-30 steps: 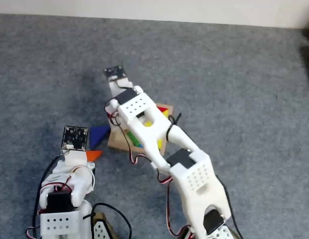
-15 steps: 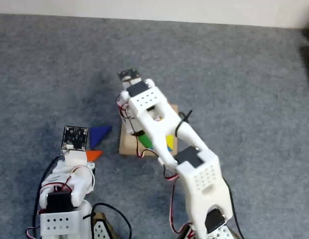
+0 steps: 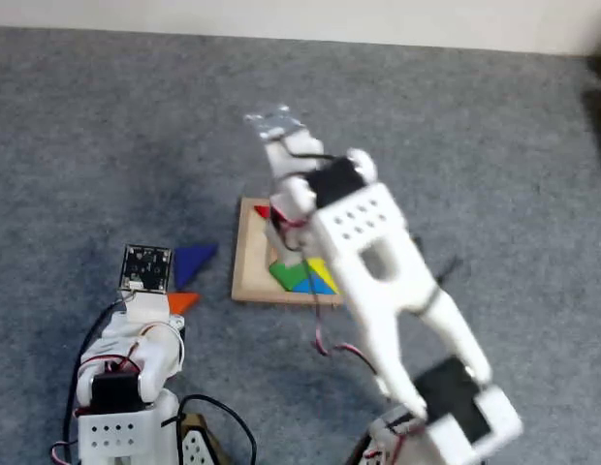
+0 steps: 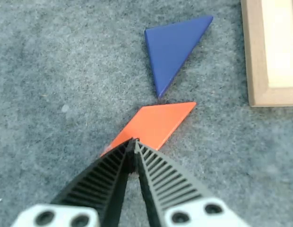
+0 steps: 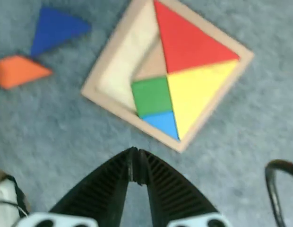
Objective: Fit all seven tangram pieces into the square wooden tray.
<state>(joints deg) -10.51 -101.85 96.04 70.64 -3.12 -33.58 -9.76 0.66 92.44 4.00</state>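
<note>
The square wooden tray (image 5: pixel 122 61) holds a red triangle (image 5: pixel 186 40), a yellow triangle (image 5: pixel 203 92), a green square (image 5: pixel 151 96) and a small light-blue triangle (image 5: pixel 163 122); its side toward the loose pieces is bare wood. My right gripper (image 5: pixel 137 165) hangs shut above the carpet just off the tray's edge. On the carpet beside the tray (image 4: pixel 257 52) lie a dark blue triangle (image 4: pixel 172 45) and an orange parallelogram (image 4: pixel 156 124). My left gripper (image 4: pixel 133 149) is shut with nothing in it, its tips over the orange piece's near corner.
Grey carpet surrounds everything. In the high view the right arm (image 3: pixel 363 228) stands raised over the tray (image 3: pixel 244 262). The left arm (image 3: pixel 126 358) sits low at the near left, with the blue triangle (image 3: pixel 194 260) and orange piece (image 3: pixel 182 302) ahead of it.
The right arm has lifted higher over the tray, partly uncovering it. The tray shifted slightly to the right. The left arm has kept still.
</note>
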